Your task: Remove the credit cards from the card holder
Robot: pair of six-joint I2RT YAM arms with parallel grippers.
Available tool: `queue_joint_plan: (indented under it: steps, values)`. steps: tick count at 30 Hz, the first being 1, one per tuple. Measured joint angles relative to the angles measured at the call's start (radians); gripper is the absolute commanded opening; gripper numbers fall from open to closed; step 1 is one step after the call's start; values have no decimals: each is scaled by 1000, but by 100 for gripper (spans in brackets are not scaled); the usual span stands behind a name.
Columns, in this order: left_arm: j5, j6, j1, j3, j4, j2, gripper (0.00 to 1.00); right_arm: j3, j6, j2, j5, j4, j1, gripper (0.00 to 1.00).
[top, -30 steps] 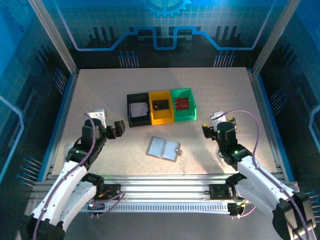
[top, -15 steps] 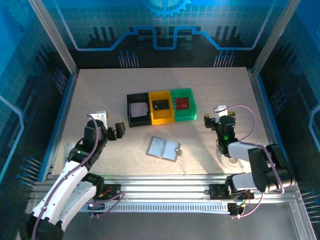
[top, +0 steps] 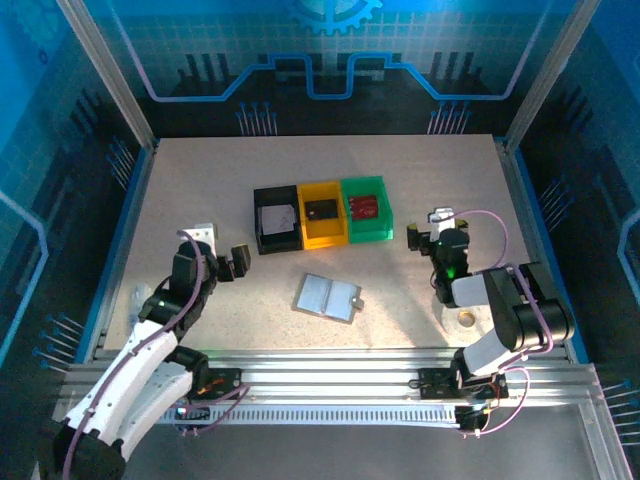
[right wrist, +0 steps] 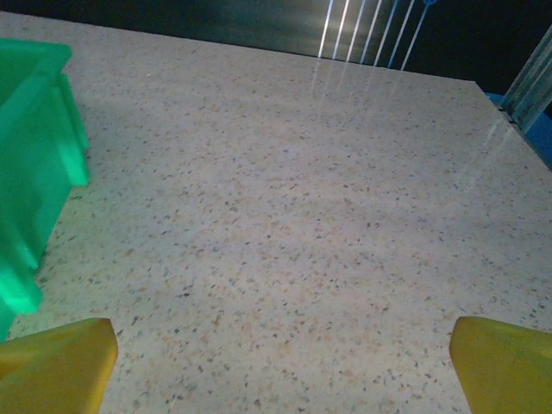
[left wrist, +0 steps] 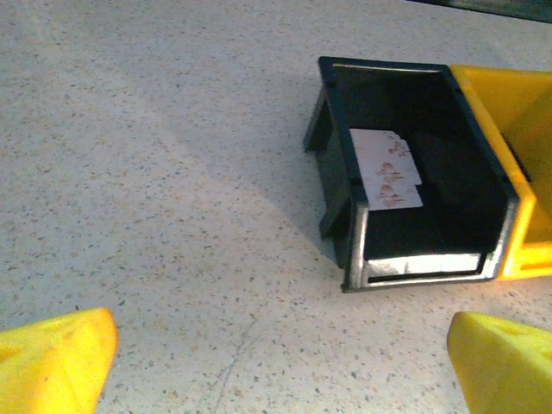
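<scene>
The grey card holder (top: 328, 297) lies open and flat on the table in front of three bins. One of the credit cards, a pale one (top: 277, 218), lies in the black bin (top: 257, 222). A dark one (top: 320, 210) is in the yellow bin (top: 323, 238) and a red one (top: 364, 207) in the green bin (top: 368, 232). My left gripper (top: 222, 250) hovers open left of the black bin (left wrist: 332, 185), facing the pale card (left wrist: 385, 168). My right gripper (top: 428, 232) is open and empty, right of the green bin (right wrist: 30, 164).
The three bins stand side by side in a row at mid-table. The yellow bin's wall (left wrist: 535, 112) shows beside the black one. The right arm is folded back near the table's right front, by a small round tan spot (top: 463, 319). Blue walls enclose the table.
The right arm has folded back toward its base, its gripper shifting slightly farther up the table. The left gripper has hardly moved. Holder and cards have not moved.
</scene>
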Motion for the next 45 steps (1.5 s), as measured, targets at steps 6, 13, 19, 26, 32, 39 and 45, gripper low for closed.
queue_joint_plan:
  steps: [6,13,19,26,32,39,45]
  values:
    - [-54,-52,58,-53,80,18,99,1,11,0,-1,-5,-4,100]
    - [-103,-21,122,-57,235,197,99,1,14,0,-4,-9,-4,100]
    - [-122,60,144,-59,394,357,99,1,18,0,-19,-15,-14,100]
    - [-121,113,163,-71,578,479,99,1,22,0,-45,-17,-29,100]
    - [-113,136,165,-76,706,575,99,2,27,0,-67,-18,-39,100]
    - [-91,158,166,-76,820,643,99,2,29,0,-82,-18,-39,100]
    - [-41,193,171,-76,900,699,99,1,29,0,-83,-18,-41,100]
